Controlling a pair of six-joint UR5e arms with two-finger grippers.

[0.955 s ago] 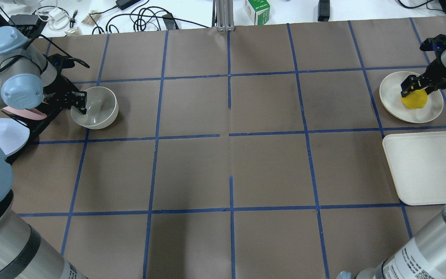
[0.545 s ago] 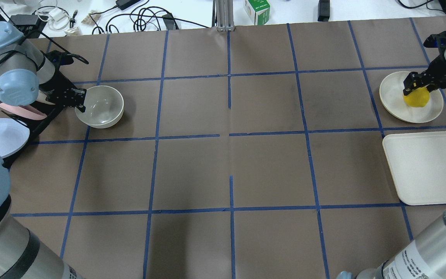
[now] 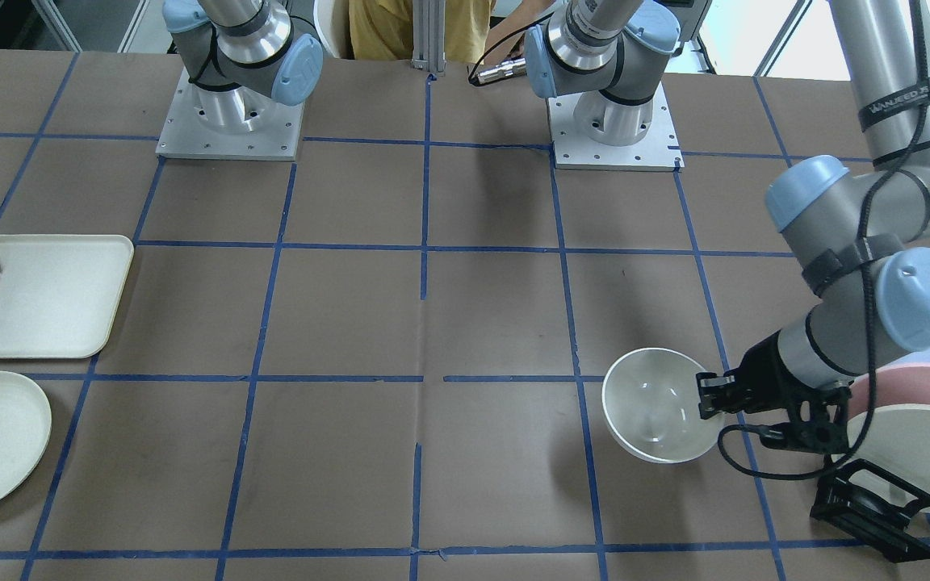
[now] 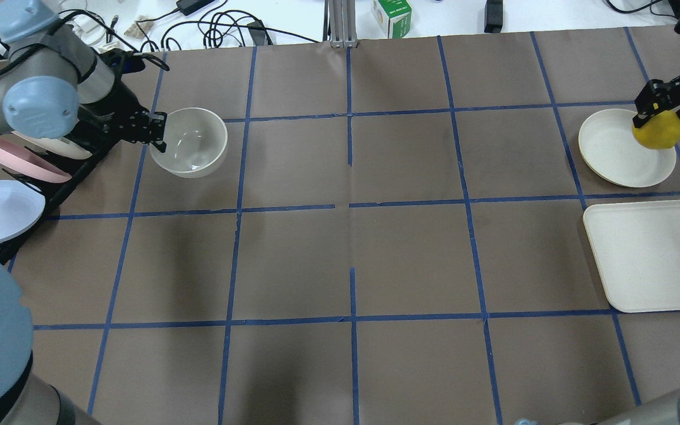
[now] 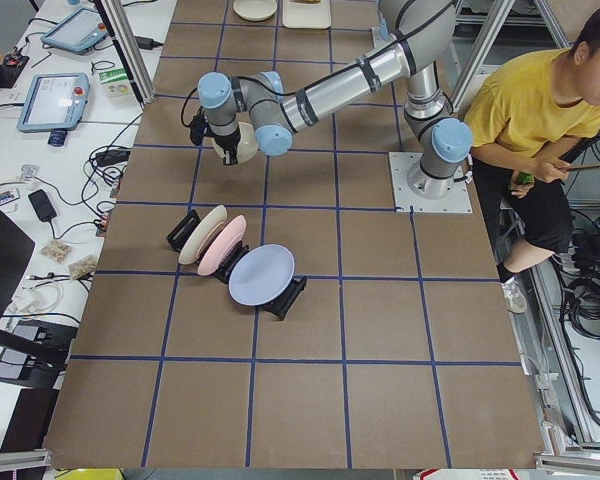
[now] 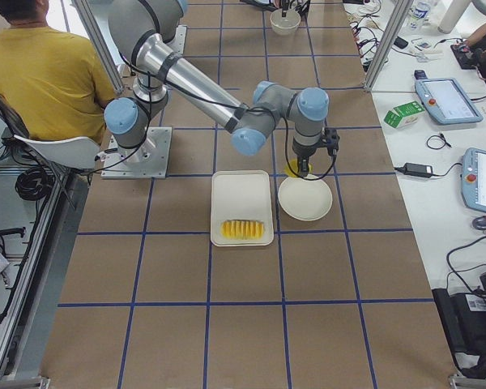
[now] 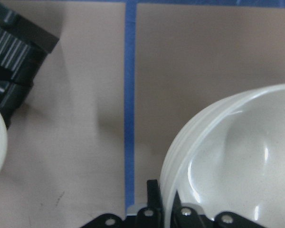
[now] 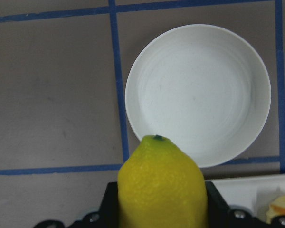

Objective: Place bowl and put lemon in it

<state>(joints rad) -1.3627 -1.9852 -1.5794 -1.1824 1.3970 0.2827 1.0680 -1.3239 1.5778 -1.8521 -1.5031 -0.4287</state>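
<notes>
The left gripper [image 4: 158,128], pinched shut on the bowl [image 4: 192,144] rim, had carried it away from the plate rack [image 4: 65,184] toward mid-table. The right gripper [image 4: 659,112], clamped on the lemon [image 4: 657,132], had lifted it off the cream plate [image 4: 611,144]; placement looked next.

L gripper [image 5: 218,139] at bowl [image 5: 245,148], beyond plate rack [image 5: 183,230].

Bright, even light leaves soft shadows, glints in the bowl [image 4: 189,141], and perhaps slight wrist-view blur.
</notes>
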